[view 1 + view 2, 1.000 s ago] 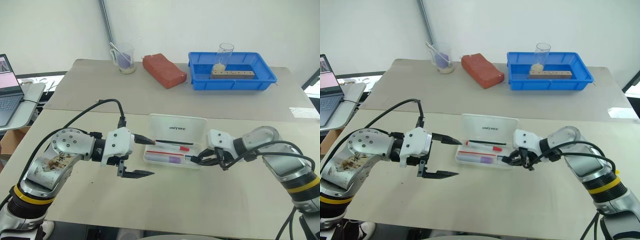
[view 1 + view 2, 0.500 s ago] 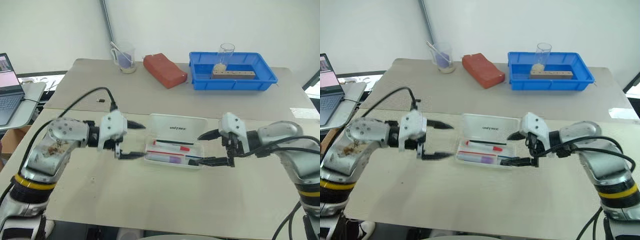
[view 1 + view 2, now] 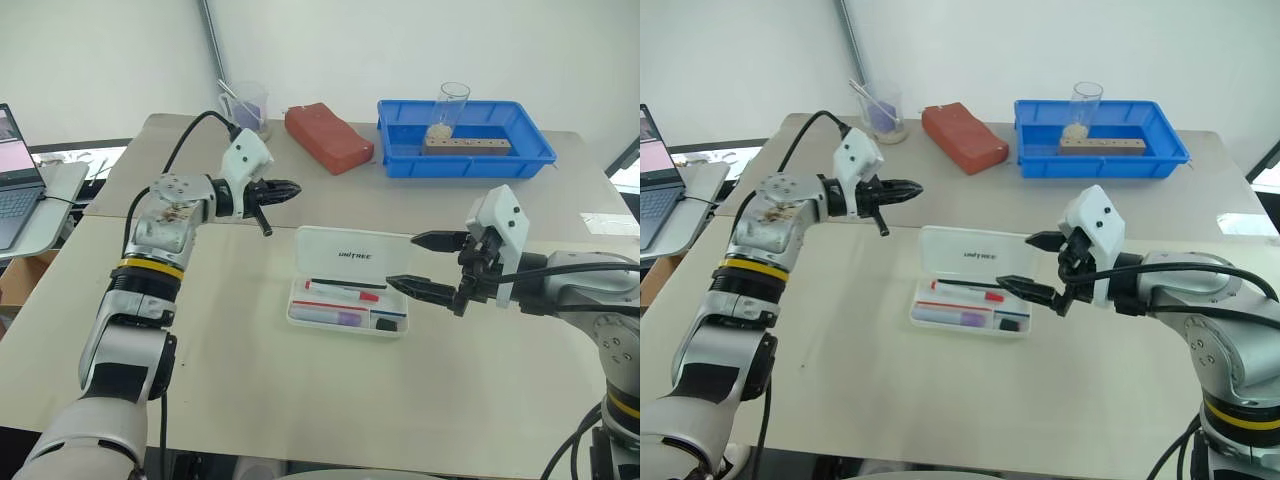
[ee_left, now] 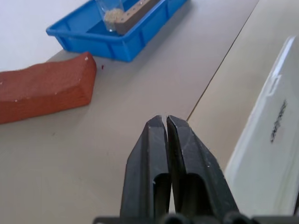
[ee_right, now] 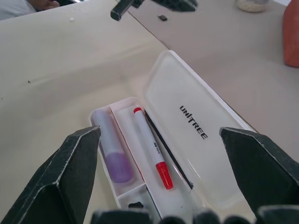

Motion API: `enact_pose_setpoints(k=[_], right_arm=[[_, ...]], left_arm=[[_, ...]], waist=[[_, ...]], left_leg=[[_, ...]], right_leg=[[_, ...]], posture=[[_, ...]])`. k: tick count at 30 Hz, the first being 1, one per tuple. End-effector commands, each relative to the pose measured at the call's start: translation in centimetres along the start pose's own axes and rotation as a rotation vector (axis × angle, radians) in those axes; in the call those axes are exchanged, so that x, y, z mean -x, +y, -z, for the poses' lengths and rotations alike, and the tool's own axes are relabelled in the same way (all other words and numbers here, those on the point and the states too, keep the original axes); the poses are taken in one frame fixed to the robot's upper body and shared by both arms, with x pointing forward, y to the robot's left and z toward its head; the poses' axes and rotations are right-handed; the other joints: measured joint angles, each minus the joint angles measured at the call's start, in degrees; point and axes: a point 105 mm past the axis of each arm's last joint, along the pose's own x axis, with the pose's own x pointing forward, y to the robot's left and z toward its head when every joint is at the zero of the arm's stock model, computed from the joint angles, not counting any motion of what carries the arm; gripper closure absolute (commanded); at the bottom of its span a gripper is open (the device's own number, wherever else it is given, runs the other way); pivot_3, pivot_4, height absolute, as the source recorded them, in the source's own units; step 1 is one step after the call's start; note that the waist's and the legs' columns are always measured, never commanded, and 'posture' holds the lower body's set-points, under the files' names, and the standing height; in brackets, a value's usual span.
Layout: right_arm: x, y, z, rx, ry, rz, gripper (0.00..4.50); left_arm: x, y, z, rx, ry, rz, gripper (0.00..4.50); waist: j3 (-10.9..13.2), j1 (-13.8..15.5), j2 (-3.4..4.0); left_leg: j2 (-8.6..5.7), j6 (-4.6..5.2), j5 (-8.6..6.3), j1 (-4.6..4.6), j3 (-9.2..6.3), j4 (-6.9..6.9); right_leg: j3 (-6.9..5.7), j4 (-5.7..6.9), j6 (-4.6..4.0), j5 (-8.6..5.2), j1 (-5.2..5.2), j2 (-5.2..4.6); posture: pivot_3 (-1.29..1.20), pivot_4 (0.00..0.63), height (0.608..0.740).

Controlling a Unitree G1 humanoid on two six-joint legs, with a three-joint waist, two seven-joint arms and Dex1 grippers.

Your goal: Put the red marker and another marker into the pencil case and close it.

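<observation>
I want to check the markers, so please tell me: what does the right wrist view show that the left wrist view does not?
Right wrist view alone: the red marker and the lavender marker lying in the tray of the pencil case, between the open right gripper. Left wrist view alone: the shut left gripper, a red brick, a blue tray. Both: the case's open lid.

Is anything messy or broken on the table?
Nothing looks broken or spilled. The pencil case lies open, lid tipped back, with the red marker and the purple marker tidy inside. The only loose end is that open lid.
</observation>
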Motion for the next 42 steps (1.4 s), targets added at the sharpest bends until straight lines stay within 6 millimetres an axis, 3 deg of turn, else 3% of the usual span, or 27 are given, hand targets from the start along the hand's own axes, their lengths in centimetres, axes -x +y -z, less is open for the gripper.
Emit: enact_pose_setpoints(k=[1, 5, 17, 24, 34, 39, 42], right_arm=[[0.4, 0.3, -2.0, 0.036, -0.057, 0.039, 0.0], [0.5, 0.4, -1.7, 0.039, -0.037, 0.054, 0.0], [1.5, 0.3, -0.5, 0.041, 0.022, 0.017, 0.0], [2.3, 1.2, -0.7, 0.03, 0.051, -0.098, 0.0], [1.1, 1.7, 2.8, 0.005, 0.139, -0.091, 0.0], [0.6, 1.7, 3.5, 0.008, 0.153, -0.069, 0.0], [0.6, 1.4, 3.6, 0.011, 0.155, -0.067, 0.0]], left_arm=[[-0.9, -0.3, -0.2, -0.079, 0.029, 0.053, 4.42], [-1.5, -1.1, 1.0, -0.117, 0.092, 0.111, 4.42], [0.0, -4.0, -0.2, -0.138, 0.043, 0.344, 4.42], [1.7, -7.5, 1.1, -0.207, 0.106, 0.486, 4.42], [2.4, -12.6, 4.5, -0.287, 0.168, 0.621, 4.42], [1.7, -13.3, 6.5, -0.307, 0.225, 0.623, 4.42], [1.8, -13.2, 6.3, -0.304, 0.215, 0.615, 4.42]], waist=[[-0.01, -0.1, 0.01], [-0.01, -0.26, 0.01], [-0.05, -0.33, 0.08], [-0.09, -0.5, 0.16], [-0.11, -0.32, 0.18], [-0.16, -0.16, 0.14], [-0.25, -0.22, 0.11]], left_leg=[[0.0, 0.0, 0.0, -0.02, -0.01, 0.0], [0.0, 0.0, 0.0, -0.07, -0.02, -0.01], [0.01, 0.01, 0.01, -0.11, -0.03, 0.01], [0.05, 0.02, 0.01, -0.09, -0.06, 0.0], [0.06, 0.02, 0.01, -0.08, -0.06, 0.09], [0.04, 0.02, 0.01, -0.07, -0.08, 0.11], [0.04, 0.02, 0.01, -0.06, -0.07, 0.11]], right_leg=[[-0.02, 0.0, 0.0, 0.0, 0.0, 0.0], [-0.02, -0.03, 0.0, 0.0, -0.03, 0.0], [-0.05, -0.02, 0.0, 0.0, -0.02, 0.0], [-0.03, -0.01, -0.01, 0.0, 0.0, 0.05], [-0.04, -0.06, -0.01, 0.0, 0.08, 0.01], [-0.06, -0.07, 0.0, 0.0, 0.08, 0.0], [-0.05, -0.09, -0.01, 0.0, 0.11, 0.0]], posture=[[0.0, 0.15, 0.74], [0.0, 0.15, 0.74], [0.0, 0.15, 0.74], [0.0, 0.15, 0.74], [0.0, 0.15, 0.74], [0.0, 0.15, 0.74], [0.0, 0.15, 0.74]])
